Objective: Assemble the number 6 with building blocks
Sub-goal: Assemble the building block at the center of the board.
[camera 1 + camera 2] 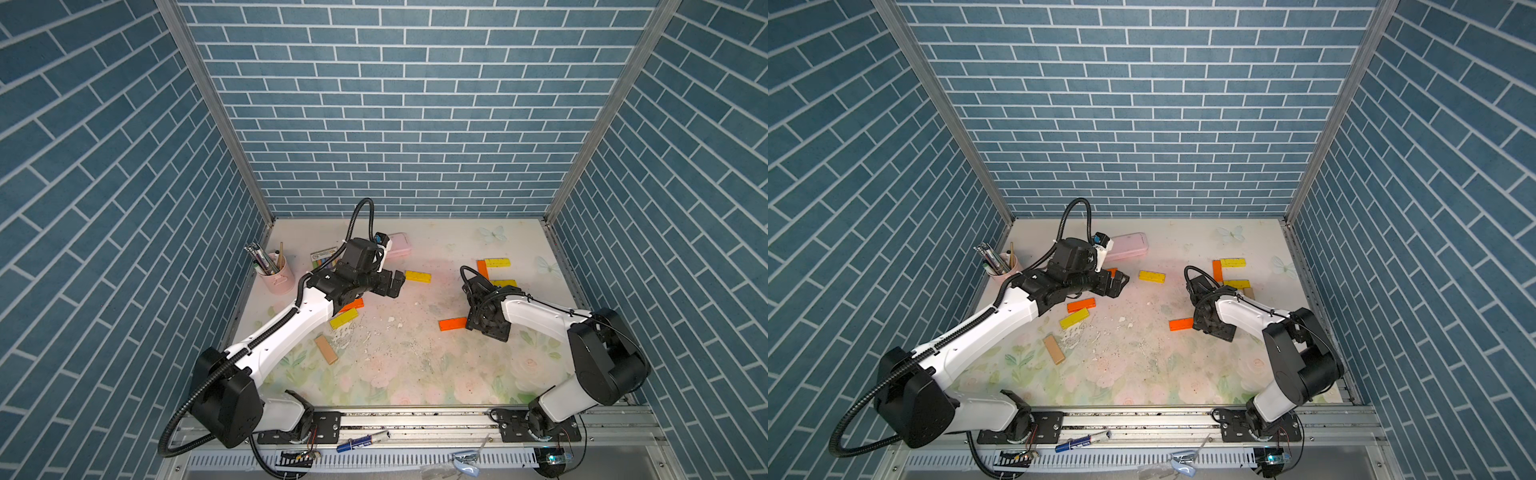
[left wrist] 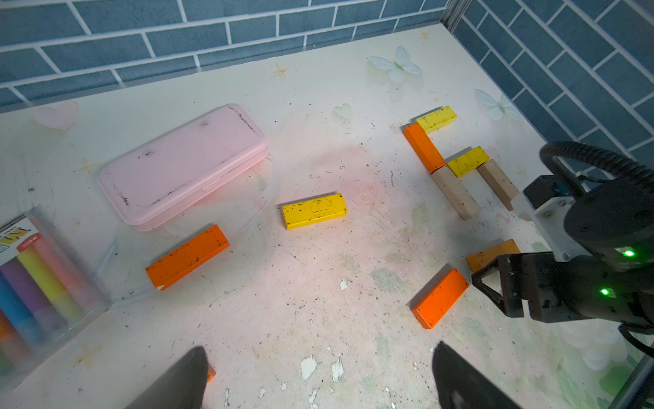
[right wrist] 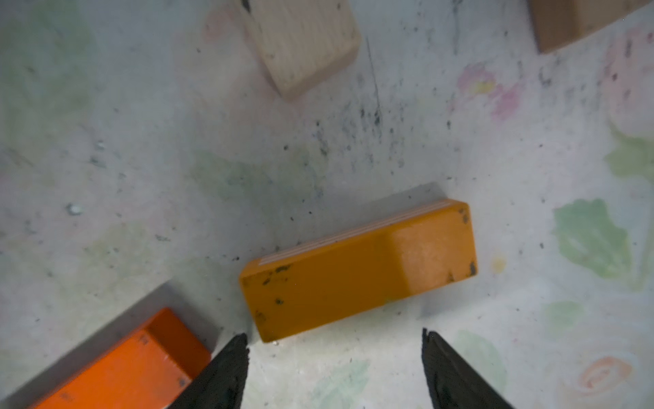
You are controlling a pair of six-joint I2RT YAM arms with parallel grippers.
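Note:
The building blocks lie flat on the floral tabletop. At the back right, yellow, orange, yellow and two tan blocks form a partial figure. Loose blocks include a yellow one, an orange one, an orange-yellow pair by the left arm and a tan one. My right gripper hangs low and open, with an amber block just ahead of its fingertips, none between them. My left gripper is wide open over bare table.
A pink case, a clear chalk pack and a pink pen cup stand at the back left. Blue brick walls close three sides. A marker lies on the front rail.

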